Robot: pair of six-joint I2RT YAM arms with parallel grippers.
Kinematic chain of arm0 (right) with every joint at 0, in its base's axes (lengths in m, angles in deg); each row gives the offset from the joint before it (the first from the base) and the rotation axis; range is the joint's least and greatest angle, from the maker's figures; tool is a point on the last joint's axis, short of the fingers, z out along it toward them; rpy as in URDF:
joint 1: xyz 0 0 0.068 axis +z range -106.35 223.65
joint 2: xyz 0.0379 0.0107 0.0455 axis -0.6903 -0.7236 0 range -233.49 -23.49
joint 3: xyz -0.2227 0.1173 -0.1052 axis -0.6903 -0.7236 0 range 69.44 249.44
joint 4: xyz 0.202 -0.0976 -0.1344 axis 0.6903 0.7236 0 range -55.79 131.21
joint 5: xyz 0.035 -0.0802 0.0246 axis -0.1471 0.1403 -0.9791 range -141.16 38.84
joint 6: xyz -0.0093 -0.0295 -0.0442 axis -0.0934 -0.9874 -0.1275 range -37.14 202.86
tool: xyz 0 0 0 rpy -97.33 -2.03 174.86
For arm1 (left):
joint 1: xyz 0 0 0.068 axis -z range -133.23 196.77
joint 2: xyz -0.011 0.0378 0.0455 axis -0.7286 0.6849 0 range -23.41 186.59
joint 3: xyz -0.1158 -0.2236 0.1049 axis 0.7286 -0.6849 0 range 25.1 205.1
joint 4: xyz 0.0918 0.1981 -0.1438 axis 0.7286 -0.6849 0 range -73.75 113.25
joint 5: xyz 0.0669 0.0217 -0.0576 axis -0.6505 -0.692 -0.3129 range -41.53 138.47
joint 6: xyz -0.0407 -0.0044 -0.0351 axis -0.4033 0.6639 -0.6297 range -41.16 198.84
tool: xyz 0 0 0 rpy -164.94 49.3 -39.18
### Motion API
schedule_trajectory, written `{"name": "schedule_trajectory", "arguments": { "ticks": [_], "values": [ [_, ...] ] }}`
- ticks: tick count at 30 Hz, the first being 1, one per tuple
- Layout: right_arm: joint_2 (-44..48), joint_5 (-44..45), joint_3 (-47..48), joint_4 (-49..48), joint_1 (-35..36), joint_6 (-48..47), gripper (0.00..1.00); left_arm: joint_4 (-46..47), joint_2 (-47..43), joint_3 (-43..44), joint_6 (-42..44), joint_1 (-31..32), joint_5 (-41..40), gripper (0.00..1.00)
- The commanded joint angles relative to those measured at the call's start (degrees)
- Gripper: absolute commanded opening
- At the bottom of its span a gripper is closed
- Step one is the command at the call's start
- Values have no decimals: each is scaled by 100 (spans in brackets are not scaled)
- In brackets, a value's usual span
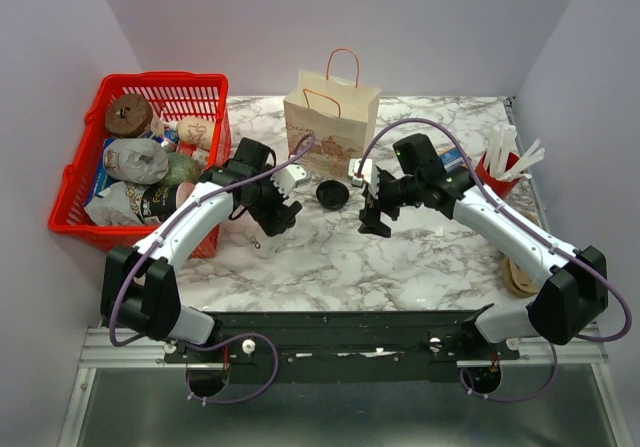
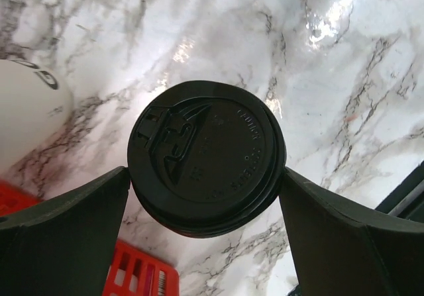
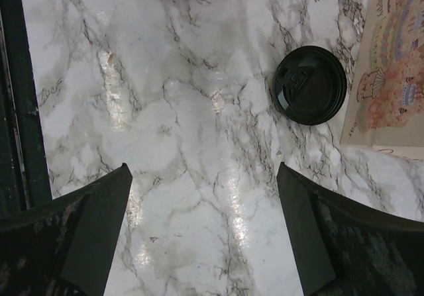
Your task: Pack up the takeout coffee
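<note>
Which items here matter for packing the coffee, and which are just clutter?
In the job:
- takeout coffee, lidded, between the fingers of the open left gripper
- paper bag, probably where it goes

Lying about:
- loose black lid
- red basket of packaged goods
- red cup of white sticks

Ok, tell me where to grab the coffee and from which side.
Take the coffee probably by its paper wall just under the black lid, coming down at a slant from above. It is tipped, with the round lid leaning to the back right, and the open left gripper straddles it, a finger on each side. The lid's wider rim should stop the cup slipping.
</note>
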Motion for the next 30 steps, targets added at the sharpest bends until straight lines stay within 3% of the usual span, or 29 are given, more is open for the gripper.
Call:
{"name": "schedule_trajectory", "arguments": {
  "ticks": [1, 12, 18, 24, 30],
  "values": [
    [-98, 26, 17, 1, -43, 129, 100, 189, -357, -79, -185, -22, -40, 99],
    [-204, 8, 87, -43, -69, 182, 100, 505, -1016, -993, -527, -58, 162, 99],
    [-239, -18, 123, -52, -69, 200, 100, 655, -981, -775, -650, -58, 276, 99],
    [23, 175, 158, 297, -227, 42, 100, 67, -1357, -598, -274, -119, 101, 99],
    [560, 596, 132, 1290, -1157, -486, 99, -962, -2087, -511, 526, -154, 135, 99]
  ]
}}
